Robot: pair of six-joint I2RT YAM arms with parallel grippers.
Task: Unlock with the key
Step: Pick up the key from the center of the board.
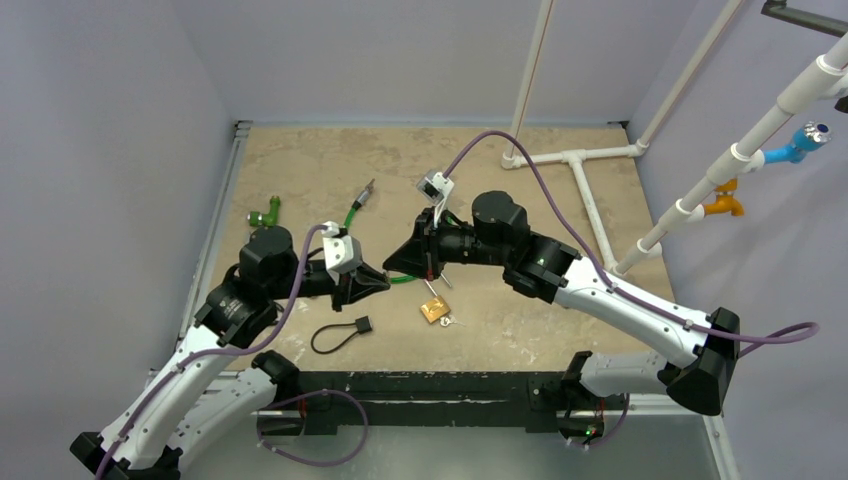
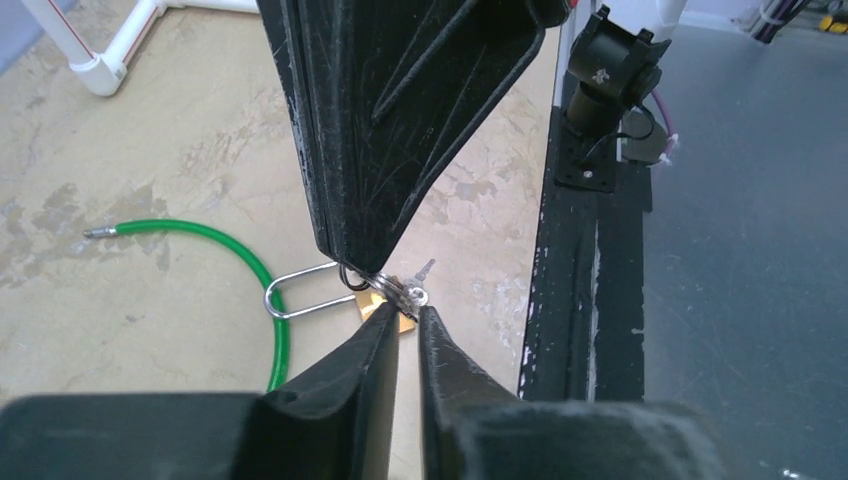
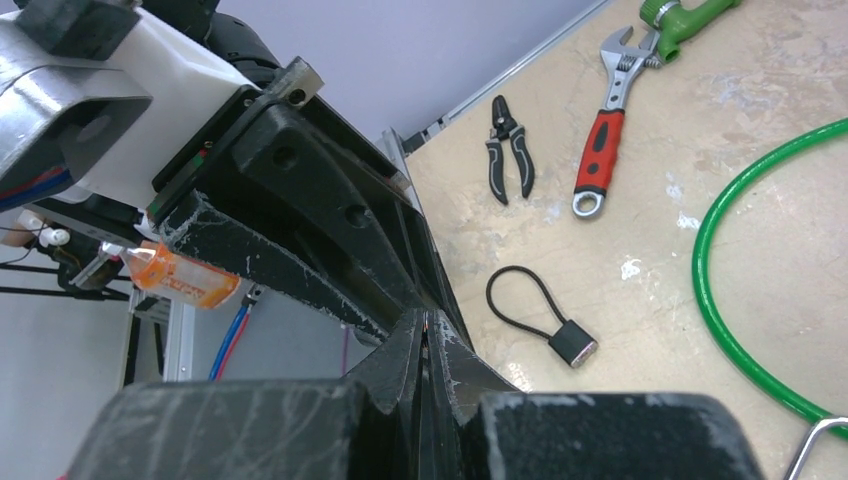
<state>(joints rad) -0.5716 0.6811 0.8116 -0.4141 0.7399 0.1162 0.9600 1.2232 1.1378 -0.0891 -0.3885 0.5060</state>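
The padlock (image 1: 435,312) seems already open; another key's ring is pinched by the closed right pincer (image 2: 352,268), and the left pincer (image 2: 407,318) is narrowed beside it.

place: robot lab, a closed test cell | signs: left arm (image 1: 190,385) and right arm (image 1: 625,300) bolted to a black rail (image 1: 420,385) at the table (image 1: 320,160) edge | plain walls (image 1: 100,120) on three sides | white PVC pipes (image 1: 592,205) | purple cables (image 1: 310,445) | wrench (image 3: 603,135) and pliers (image 3: 508,152) loose on the table
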